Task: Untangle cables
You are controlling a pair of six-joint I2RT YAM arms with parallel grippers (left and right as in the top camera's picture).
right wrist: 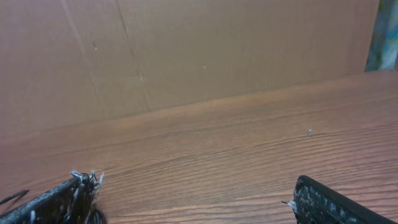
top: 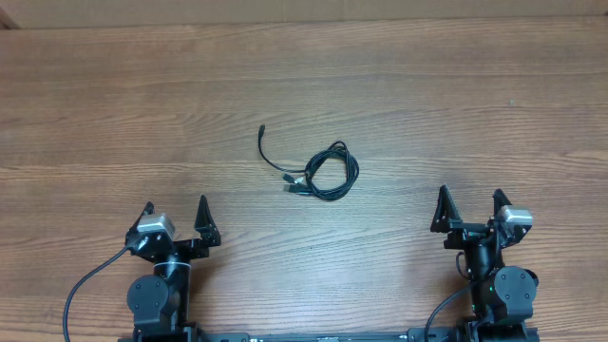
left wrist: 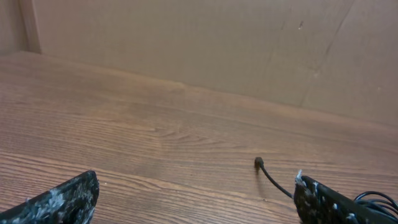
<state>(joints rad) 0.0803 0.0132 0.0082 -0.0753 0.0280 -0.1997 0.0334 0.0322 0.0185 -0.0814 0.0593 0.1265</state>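
Note:
The cables (top: pixel 323 174) lie as a small black looped bundle at the middle of the wooden table, with one loose end running up left to a small plug (top: pixel 263 130). In the left wrist view a cable end (left wrist: pixel 267 173) shows beside the right finger, with loops at the lower right edge (left wrist: pixel 378 199). My left gripper (top: pixel 177 219) is open and empty near the front left. My right gripper (top: pixel 469 209) is open and empty near the front right. Both are well apart from the cables. In the right wrist view only a sliver of cable (right wrist: pixel 12 198) shows.
A brown cardboard wall (left wrist: pixel 217 43) stands along the table's far edge. Thicker black wires (top: pixel 85 285) run from the arm bases at the front edge. Bare wood table surface (top: pixel 456 104) lies all round the bundle.

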